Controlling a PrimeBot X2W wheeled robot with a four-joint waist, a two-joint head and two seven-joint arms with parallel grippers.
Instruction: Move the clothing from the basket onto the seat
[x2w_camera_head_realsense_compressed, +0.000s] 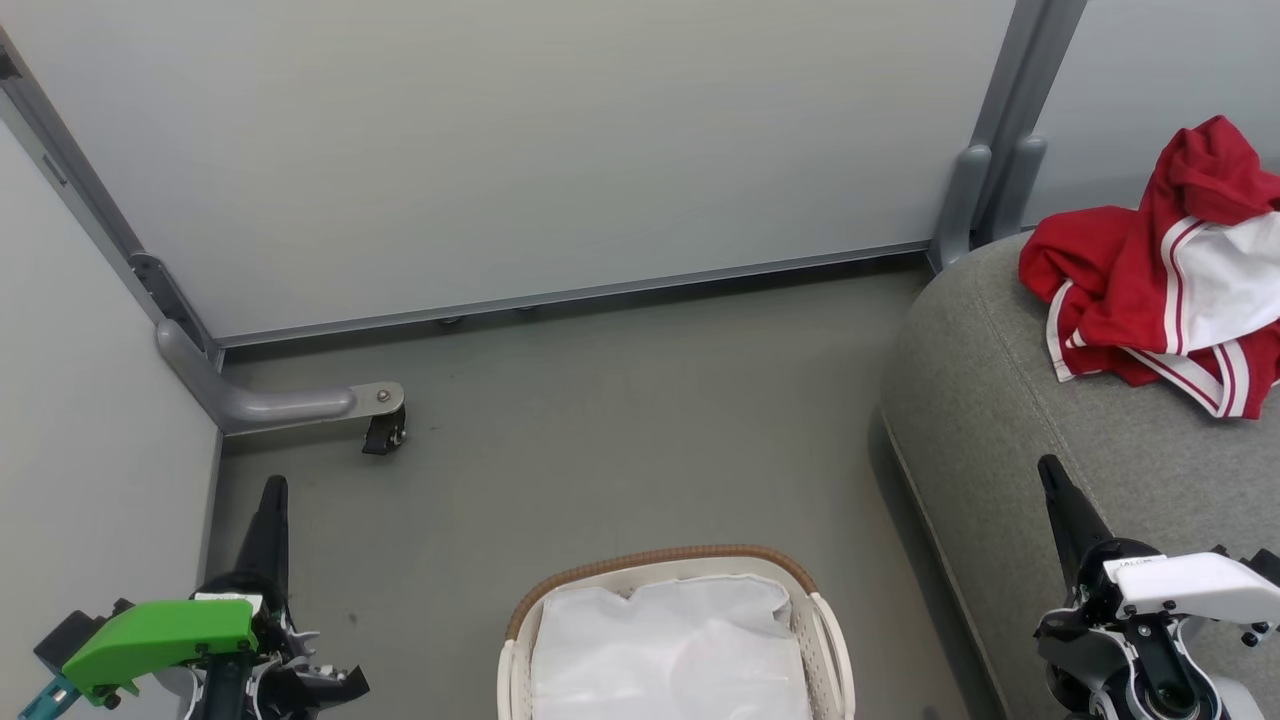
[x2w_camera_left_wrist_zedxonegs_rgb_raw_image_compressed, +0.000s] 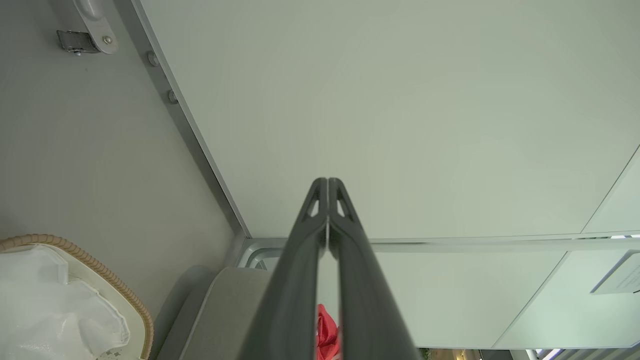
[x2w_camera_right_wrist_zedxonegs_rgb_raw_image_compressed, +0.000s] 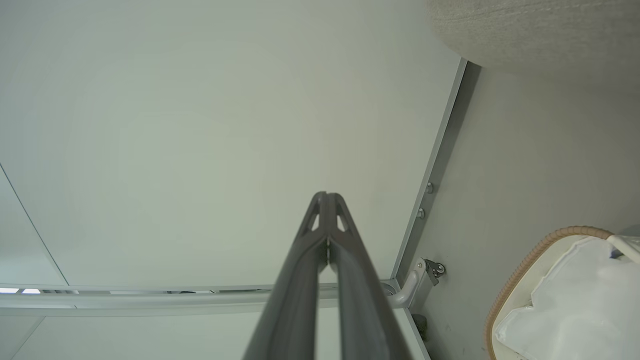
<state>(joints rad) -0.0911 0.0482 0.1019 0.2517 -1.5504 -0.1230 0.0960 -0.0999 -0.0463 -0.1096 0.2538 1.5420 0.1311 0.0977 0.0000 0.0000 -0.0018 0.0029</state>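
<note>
Head view: clothing lies in a crumpled red heap with white trim on the seat, toward its far edge, just in from the rounded far corner. Can't split the heap into separate garments from here. Basket stands on the floor beside the seat's near side and shows nothing but its white liner. Judging by that, the transfer looks done.

Left pincer and right pincer: both clenched, tips together, nothing between them. Both wrist views confirm it. Left hangs over the floor, right over the seat's near edge, well apart from the heap.

Handling, if a re-grip is needed:
- light, limp fabric with no stiffness; it will drape and trail
- not fragile, and probably a bit slick, as sports cloth tends to be
- pinch a raised fold or the peak at the top of the heap, not a flat layer
- the trim hem is thicker, likely the firmer bite
- a single-layer pinch may lift only part of the heap

Surface and room:
- seat is grey woven upholstery, soft, so cloth should stay put
- floor is smooth and grey
- pale wall panels close in on the far and left sides
- a caster foot sticks out at the floor's far-left corner
</note>
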